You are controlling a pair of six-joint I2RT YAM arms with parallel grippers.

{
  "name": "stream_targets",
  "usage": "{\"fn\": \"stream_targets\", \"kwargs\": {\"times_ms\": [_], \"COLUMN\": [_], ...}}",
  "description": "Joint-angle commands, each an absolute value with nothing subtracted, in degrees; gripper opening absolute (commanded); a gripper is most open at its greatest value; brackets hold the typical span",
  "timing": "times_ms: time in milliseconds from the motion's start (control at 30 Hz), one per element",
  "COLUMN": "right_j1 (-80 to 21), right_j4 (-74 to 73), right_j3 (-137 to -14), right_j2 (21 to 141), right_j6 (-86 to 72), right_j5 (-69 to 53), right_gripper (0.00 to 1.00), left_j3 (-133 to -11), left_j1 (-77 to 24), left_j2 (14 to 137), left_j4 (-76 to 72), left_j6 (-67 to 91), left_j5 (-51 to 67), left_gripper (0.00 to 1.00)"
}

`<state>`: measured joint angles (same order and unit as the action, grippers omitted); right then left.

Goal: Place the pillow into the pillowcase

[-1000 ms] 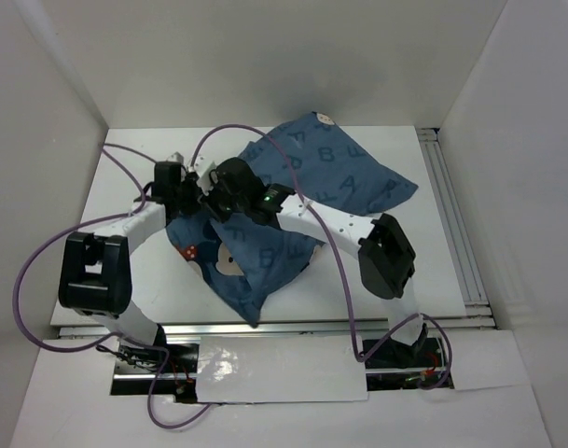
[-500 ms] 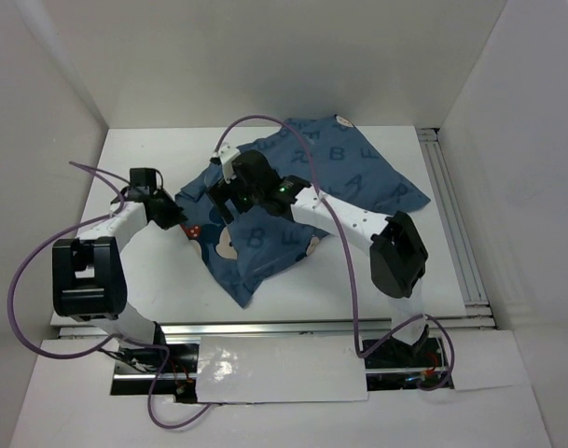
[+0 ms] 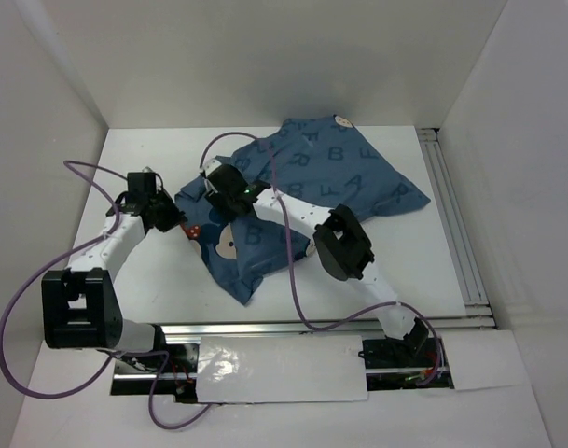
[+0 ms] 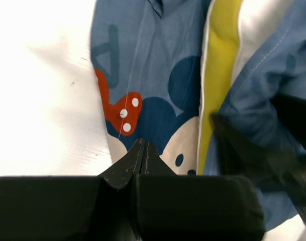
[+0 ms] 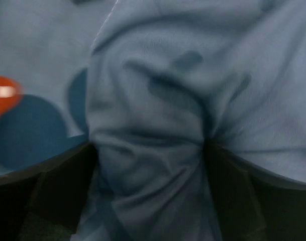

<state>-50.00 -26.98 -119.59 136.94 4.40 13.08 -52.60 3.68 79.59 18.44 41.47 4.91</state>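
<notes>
Left gripper [image 4: 142,145] is pressed together, its tips meeting in a thin seam. It sits right at the edge of the pillowcase [image 3: 339,177], just below the red bow [image 4: 120,110] and beside the mouse face [image 4: 180,145]. You can tell from the wrist view that no cloth is caught between the tips.

Right gripper [image 5: 147,150] is spread wide, down on the pillowcase. A bunched fold of blue cloth fills the gap and touches both fingers [image 5: 57,191]. From above it sits just to the right of your left gripper, near the left end of the case.

Pillow [image 4: 220,60]: you only get a strip of yellow trim and a bit of white beside it, in the left wrist view. Both sit between blue layers of the case. From above the case looks plump and mostly blue.

Pillowcase lies on the desk [image 3: 153,271], from the middle out to the right rear. One corner points at the near edge, another out to the right.

Left arm reaches in from the left side. Right arm lies across the near half of the case.
</notes>
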Motion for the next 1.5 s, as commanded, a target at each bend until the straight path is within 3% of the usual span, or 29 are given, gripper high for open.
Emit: {"fn": "stream_targets", "kwargs": {"times_ms": [0,100,200,333,433,467,867,1100,1267,1333,1400,1467], "right_j1": [-49.7,-48.0,-45.4,-41.2,-40.0,-40.0,-39.5,-38.8,-38.8,-38.8,-38.8,-38.8], "right_j4": [-33.6,-32.0,-25.8,-13.2,-9.4,-8.7,3.4,4.7,3.7,3.2,2.5,0.8], "right_j3": [-122.4,-121.5,-113.6,-98.3,-91.1,-90.1,-77.3,-75.4,-75.4,-75.4,-74.9,-74.3], "right_j2": [140.1,138.4,129.1,112.7,104.1,101.6,86.2,81.0,78.9,77.9,77.9,77.2], "right_j6": [4.1,1.9,-0.4,-3.4,-4.0,-4.0,-10.7,-12.6,-13.2,-13.8,-13.8,-13.8], "right_j5": [17.7,19.2,14.2,-1.4,-5.0,-5.5,-8.2,-10.7,-13.2,-13.2,-13.2,-12.7], "right_gripper": [0.63,0.0,0.0,0.0,0.0,0.0,0.0,0.0,0.0,0.0,0.0,0.0], "left_j3": [-52.0,-52.0,-52.6,-51.7,-49.6,-48.9,-47.7,-44.0,-44.0,-44.0,-44.0,-48.0], "left_j1": [1.1,-0.7,-3.8,-8.7,-10.9,-11.4,-26.1,-33.1,-33.7,-33.7,-33.7,-33.7], "left_j2": [78.0,78.0,78.5,79.8,80.9,80.9,86.1,88.4,91.9,92.5,93.9,95.6], "left_j4": [16.5,15.0,13.2,8.6,1.7,-2.2,-14.8,-27.0,-33.6,-37.2,-39.2,-36.1], "left_j6": [38.2,36.1,34.8,34.3,37.9,38.9,45.3,48.9,50.6,50.6,50.6,50.6], "left_j5": [4.5,5.2,5.4,4.6,6.4,9.5,5.0,-9.6,-11.2,-11.2,-11.9,-13.4], "left_gripper": [0.01,0.09,0.16,0.2,0.41,0.43,0.47,0.6,0.6,0.55,0.45,0.27]}}
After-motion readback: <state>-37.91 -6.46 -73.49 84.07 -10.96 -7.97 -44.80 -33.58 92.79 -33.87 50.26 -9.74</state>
